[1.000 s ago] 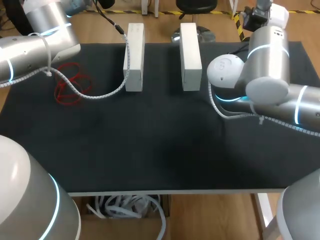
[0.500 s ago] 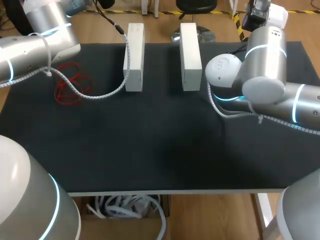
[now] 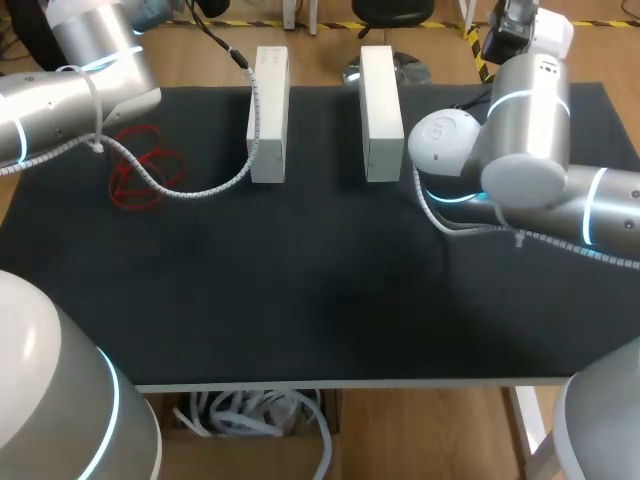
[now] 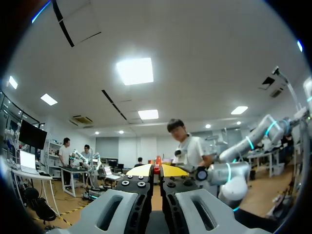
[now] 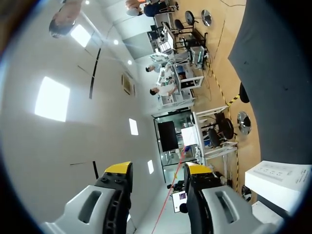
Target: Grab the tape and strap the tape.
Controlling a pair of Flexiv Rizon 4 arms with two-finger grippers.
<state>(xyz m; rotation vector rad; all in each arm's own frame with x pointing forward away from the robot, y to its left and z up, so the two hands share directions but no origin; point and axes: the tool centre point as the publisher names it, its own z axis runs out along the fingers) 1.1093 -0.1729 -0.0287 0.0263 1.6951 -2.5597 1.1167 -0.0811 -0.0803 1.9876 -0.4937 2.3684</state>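
Note:
The red tape lies as a loose tangle on the black mat at the far left, under my left arm. In the head view neither gripper shows. My left gripper points out across the room, slightly up, with its yellow tips pressed together. A small red bit shows right at the tips, and I cannot tell whether it is held. My right gripper also points away from the table, its fingers apart. A thin red line runs through the gap without both fingers touching it.
Two long white blocks lie side by side at the back middle. A white spiral cable trails from my left arm across the mat to the left block. My right arm hangs over the right back corner.
My right arm's upper links have shifted slightly left and toward the table's back. The left arm, the tape and the blocks have not moved.

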